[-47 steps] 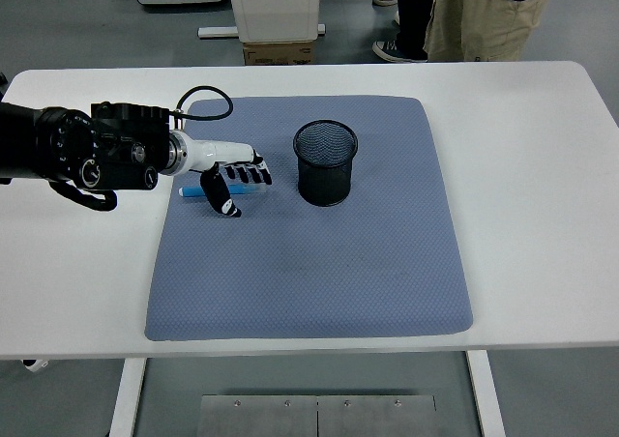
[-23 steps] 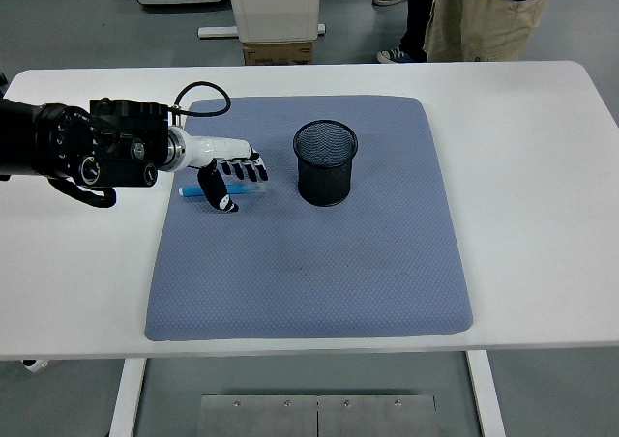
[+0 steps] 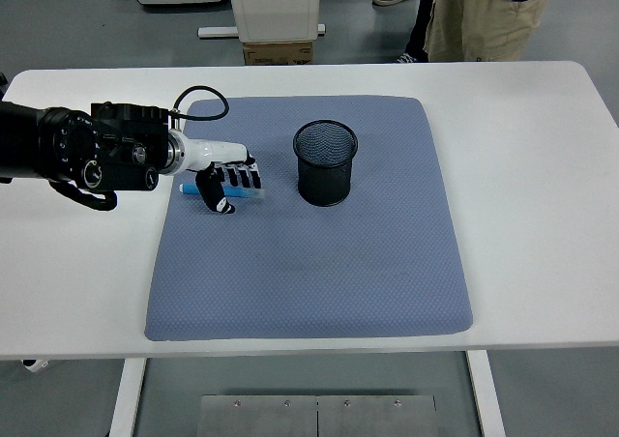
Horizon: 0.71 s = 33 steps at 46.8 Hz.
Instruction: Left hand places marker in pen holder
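Observation:
A blue marker (image 3: 253, 193) lies flat on the blue-grey mat (image 3: 309, 263), left of the black mesh pen holder (image 3: 326, 162). My left hand (image 3: 228, 188) is down on the marker: its fingers (image 3: 240, 177) curl over it from the far side and the thumb presses in from the near side. Both ends of the marker stick out from under the hand. The pen holder stands upright about a hand's width to the right and holds nothing I can see. The right arm does not show.
The mat covers the middle of the white table (image 3: 542, 166). A black cable (image 3: 201, 103) loops up from my left wrist. A person's legs (image 3: 484, 16) and a cardboard box (image 3: 280, 52) stand beyond the far edge.
The left hand barely moved, only very slightly to the left, and stayed at about the same height. Its fingers went from stretched out over the marker to curled onto it, thumb closing in. The marker has stayed in place.

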### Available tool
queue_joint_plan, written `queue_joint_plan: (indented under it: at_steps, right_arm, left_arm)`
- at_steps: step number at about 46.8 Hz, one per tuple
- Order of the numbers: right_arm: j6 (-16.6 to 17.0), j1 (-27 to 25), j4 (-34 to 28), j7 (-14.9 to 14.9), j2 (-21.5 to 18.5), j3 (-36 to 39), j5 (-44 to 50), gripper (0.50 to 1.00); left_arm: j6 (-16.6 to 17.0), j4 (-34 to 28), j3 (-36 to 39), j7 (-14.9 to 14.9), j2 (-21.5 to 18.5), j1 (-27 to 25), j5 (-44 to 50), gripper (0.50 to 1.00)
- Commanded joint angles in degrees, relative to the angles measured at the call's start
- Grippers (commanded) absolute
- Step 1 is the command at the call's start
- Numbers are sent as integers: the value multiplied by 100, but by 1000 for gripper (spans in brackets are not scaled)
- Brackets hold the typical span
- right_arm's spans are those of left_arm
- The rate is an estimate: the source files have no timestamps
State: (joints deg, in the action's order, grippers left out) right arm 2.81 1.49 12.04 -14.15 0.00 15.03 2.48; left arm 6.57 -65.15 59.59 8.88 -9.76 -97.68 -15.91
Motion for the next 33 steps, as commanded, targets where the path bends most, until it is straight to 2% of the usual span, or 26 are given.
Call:
queue_joint_plan:
  at_steps: [1,12,24,33]
  right_arm:
    - [0,0,0,0,0,0,-2,1000]
    - [0,0,0,0,0,0,-2,1000]
    - [0,0,0,0,0,0,7,1000]
    - [0,0,0,0,0,0,-2,1000]
  left_arm:
    - [2,2,0,0,9,3,0,719]
    - [2,72,8,0,27,21,-62,666]
    - [11,143,17,0,35,47,-88,663]
    - [11,143,158,0,36,56,-88,625]
